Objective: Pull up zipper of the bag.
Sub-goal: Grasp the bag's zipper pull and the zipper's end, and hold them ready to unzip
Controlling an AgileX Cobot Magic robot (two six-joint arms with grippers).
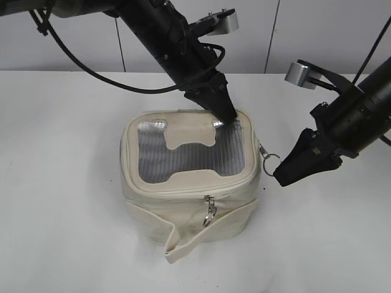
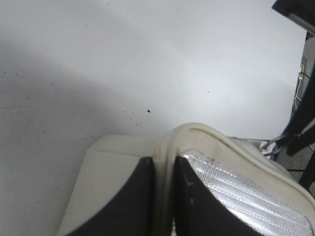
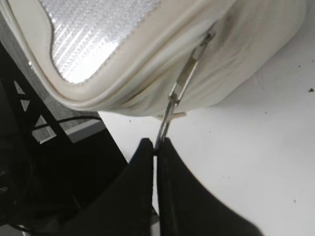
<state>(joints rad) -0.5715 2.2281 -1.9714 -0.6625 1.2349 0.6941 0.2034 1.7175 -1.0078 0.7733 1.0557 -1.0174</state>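
The cream bag (image 1: 183, 210) stands mid-table, its grey mesh top panel (image 1: 189, 155) facing up. My left gripper (image 1: 226, 115) is shut on the bag's rim at the back right corner. In the left wrist view the jaws (image 2: 164, 161) pinch the cream rim (image 2: 206, 135). The zipper (image 1: 183, 193) runs round the top panel. My right gripper (image 1: 282, 174) is at the bag's right side, shut on one silver ring pull (image 1: 269, 162). In the right wrist view the jaws (image 3: 155, 143) clamp that pull (image 3: 170, 110). The second ring pull (image 1: 209, 212) hangs at the front.
The loose cream strap (image 1: 201, 235) lies folded against the bag's front on the white table (image 1: 61, 183). A pale wall (image 1: 91, 43) runs behind the table. Dark frame and cables (image 3: 44, 162) show under the bag's edge in the right wrist view.
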